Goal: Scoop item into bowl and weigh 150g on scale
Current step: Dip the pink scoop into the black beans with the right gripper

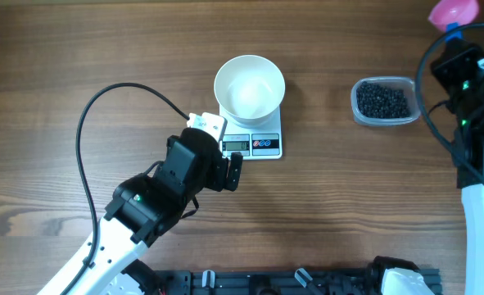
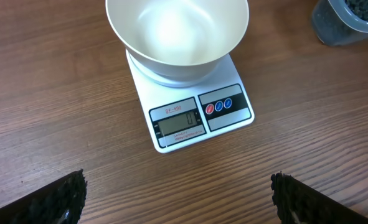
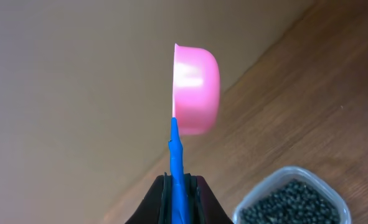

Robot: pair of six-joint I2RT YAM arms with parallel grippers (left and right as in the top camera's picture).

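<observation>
Beads (image 1: 382, 101) sit in the clear tub (image 1: 386, 122) at three o'clock of the bowl (image 1: 250, 88) on the scale (image 1: 264, 146). Right gripper (image 3: 180, 194) pinches a pink scoop (image 3: 196, 90) by its handle; left gripper (image 2: 180, 202) gapes at six o'clock.

Your wooden worktop (image 1: 61, 65) carries the scale (image 1: 254, 145) near its middle and, well to the right, a clear tub (image 1: 357, 105) of beads (image 1: 382, 102).
</observation>
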